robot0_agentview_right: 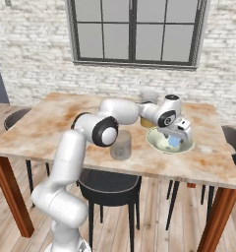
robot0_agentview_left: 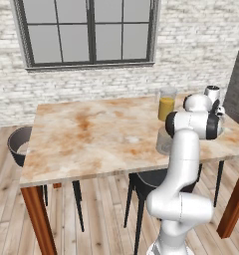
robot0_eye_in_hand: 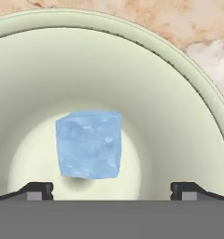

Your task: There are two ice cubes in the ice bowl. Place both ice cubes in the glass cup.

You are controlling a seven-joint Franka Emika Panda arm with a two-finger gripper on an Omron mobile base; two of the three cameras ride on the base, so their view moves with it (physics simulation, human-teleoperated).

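A pale blue ice cube (robot0_eye_in_hand: pixel 88 144) lies on the bottom of the ice bowl (robot0_eye_in_hand: pixel 179 93), a wide greenish-white bowl. My gripper (robot0_eye_in_hand: pixel 113 190) hangs open just above it, one fingertip (robot0_eye_in_hand: pixel 37 190) on each side and the cube a little ahead of them, untouched. In the right base view the gripper (robot0_agentview_right: pixel 178 136) dips into the ice bowl (robot0_agentview_right: pixel 154 142) with the ice cube (robot0_agentview_right: pixel 174 142) under it. The glass cup (robot0_agentview_right: pixel 121 145) stands left of the bowl near the table's front edge, partly behind my arm in the left base view (robot0_agentview_left: pixel 163 143).
A taller glass (robot0_agentview_left: pixel 166 104) with orange in its lower half stands just behind the bowl. The marble table (robot0_agentview_left: pixel 91 134) has dark chairs at its left end (robot0_agentview_left: pixel 17 144), under its front edge (robot0_agentview_right: pixel 107 182) and at its right end (robot0_agentview_right: pixel 235 138).
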